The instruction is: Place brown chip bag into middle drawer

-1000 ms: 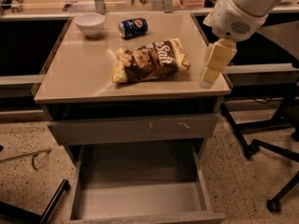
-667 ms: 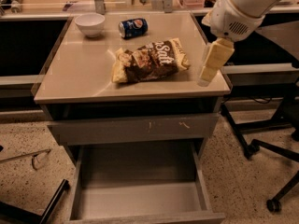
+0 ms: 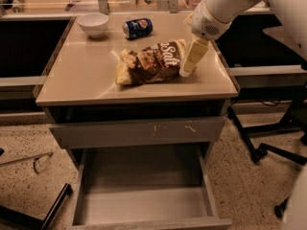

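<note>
One risk: the gripper [image 3: 186, 70], state not discernible, is above only the right end of the brown chip bag [image 3: 148, 62] lying on the desk [image 3: 81, 78] toward its right edge, so crinkled film may slip before reaching the open middle drawer [image 3: 144, 206].

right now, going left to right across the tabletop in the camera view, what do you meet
white bowl → brown chip bag → gripper, above the bag's right end. The blue soda can lies farther back, over the bag's span, so it is left out.
</note>
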### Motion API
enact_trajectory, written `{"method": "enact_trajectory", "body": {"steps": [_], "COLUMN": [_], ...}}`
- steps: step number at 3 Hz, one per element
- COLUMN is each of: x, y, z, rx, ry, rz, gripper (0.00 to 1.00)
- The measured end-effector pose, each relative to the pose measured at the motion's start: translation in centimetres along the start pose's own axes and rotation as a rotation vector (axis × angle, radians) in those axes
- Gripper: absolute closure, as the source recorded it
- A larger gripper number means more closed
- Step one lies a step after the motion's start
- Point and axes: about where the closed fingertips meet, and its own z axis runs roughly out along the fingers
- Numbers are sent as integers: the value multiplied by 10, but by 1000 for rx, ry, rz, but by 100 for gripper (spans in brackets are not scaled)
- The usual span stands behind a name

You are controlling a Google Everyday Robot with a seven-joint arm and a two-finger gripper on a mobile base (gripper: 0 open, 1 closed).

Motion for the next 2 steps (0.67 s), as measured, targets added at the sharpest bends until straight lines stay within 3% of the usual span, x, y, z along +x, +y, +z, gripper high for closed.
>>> {"method": "enact_trajectory", "body": {"steps": [2], "x": [-16], "y": [-35], "z": [61], "rx": [-53], "ry": [-39], "rz": [-29], "gripper": [0]}}
